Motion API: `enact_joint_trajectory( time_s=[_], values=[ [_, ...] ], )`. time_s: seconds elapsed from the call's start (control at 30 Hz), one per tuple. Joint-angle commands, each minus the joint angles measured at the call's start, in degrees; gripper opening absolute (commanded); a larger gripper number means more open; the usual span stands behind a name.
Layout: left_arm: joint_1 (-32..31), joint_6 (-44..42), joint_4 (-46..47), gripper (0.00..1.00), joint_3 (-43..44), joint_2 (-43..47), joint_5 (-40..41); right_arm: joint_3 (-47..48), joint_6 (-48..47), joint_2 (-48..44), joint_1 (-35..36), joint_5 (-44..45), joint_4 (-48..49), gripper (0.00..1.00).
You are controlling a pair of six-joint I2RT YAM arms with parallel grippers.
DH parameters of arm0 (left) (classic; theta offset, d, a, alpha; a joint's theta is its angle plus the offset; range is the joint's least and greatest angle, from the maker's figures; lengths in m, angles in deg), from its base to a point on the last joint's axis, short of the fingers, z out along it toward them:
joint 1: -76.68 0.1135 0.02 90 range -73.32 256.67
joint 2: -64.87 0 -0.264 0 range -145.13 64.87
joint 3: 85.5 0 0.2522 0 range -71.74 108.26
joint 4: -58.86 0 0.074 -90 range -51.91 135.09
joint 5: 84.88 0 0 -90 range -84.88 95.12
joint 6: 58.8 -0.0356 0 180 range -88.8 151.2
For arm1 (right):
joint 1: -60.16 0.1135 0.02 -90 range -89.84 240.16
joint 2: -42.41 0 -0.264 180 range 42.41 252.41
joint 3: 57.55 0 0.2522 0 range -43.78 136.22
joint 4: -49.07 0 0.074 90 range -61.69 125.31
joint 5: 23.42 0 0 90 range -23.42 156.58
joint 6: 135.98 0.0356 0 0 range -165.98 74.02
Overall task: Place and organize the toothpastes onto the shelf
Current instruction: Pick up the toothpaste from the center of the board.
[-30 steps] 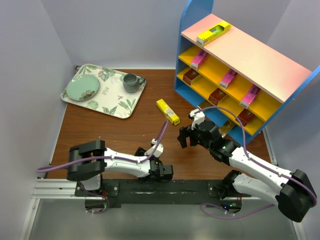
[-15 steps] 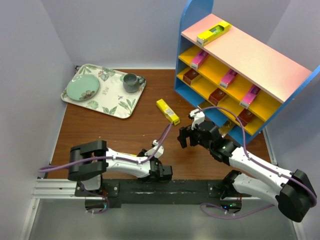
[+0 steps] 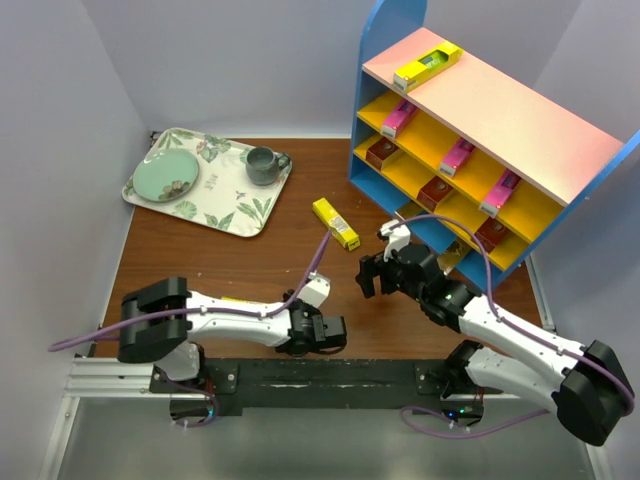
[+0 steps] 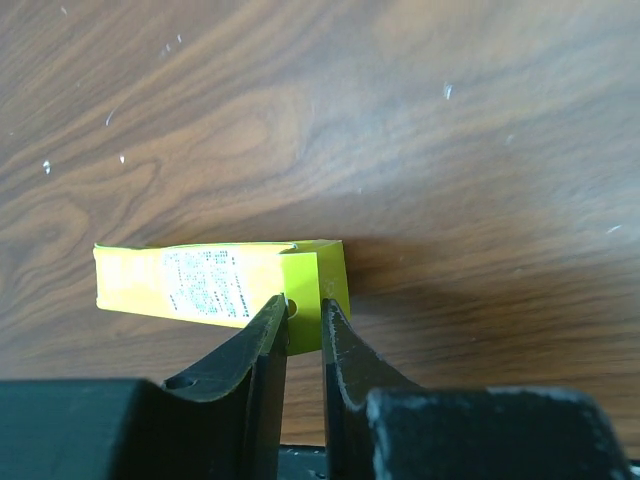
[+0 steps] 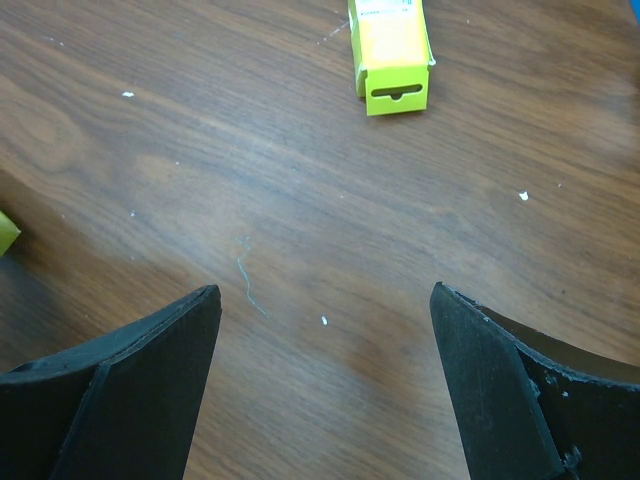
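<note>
Brown wood-grain tabletop, pale walls around. Mid-table, flat, near the front left corner of the shelf but not touching: loose yellow carton. Near the front edge, mostly hidden under the left arm from above: second yellow carton, flat, fine print on the face in view. Already on the shelf: top-board yellow carton on the pink top; three pink cartons spaced along the upper orange board; three dark red cartons likewise on the board below. Left gripper low at the second yellow carton's end face, jaws drawn almost together, a thin slit left; contact with the box impossible to tell. Right gripper over bare wood near the loose yellow carton, on the robot's side of it, jaws spread wide, only wood between them. Far left corner: floral tray carrying green plate and grey mug.
</note>
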Motion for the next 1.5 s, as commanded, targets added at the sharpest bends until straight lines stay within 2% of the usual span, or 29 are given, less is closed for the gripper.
enact_joint_trajectory(
  time_s=[0.0,0.17,0.3,0.6,0.77,0.9,1.03,1.47],
  values=[
    [2.79,-3.98,3.53,0.0,2.49,7.17,1.07,-0.89,0.62,-2.09,0.19,-1.37,2.7,0.9],
    [7.0,-8.73,6.87,0.0,3.37,15.18,-0.51,-2.47,0.09,-2.97,0.19,-5.59,6.21,0.9],
    [10.08,-14.53,14.06,0.0,3.11,24.22,-3.23,-3.61,-0.18,-2.97,0.28,-10.16,10.78,0.9],
    [19.66,-19.98,29.2,0.0,-0.32,35.92,-17.02,-7.66,-0.27,-2.45,0.28,-21.06,24.32,0.94],
    [23.09,-20.77,32.62,0.0,1.08,37.86,-21.34,-9.59,-0.7,-0.34,0.36,-25.55,33.71,0.98],
    [24.68,-20.69,34.56,0.0,3.53,38.39,-25.47,-10.21,-1.05,3.78,0.36,-27.92,40.49,0.98],
    [25.38,-19.81,35.97,0.0,4.68,39.01,-27.41,-10.21,-5.17,7.47,0.36,-29.59,46.47,0.98],
    [25.74,-16.3,38.96,0.0,5.83,40.77,-32.5,-6.87,-9.58,21.45,0.36,-28.72,66.77,0.98]
  ],
)
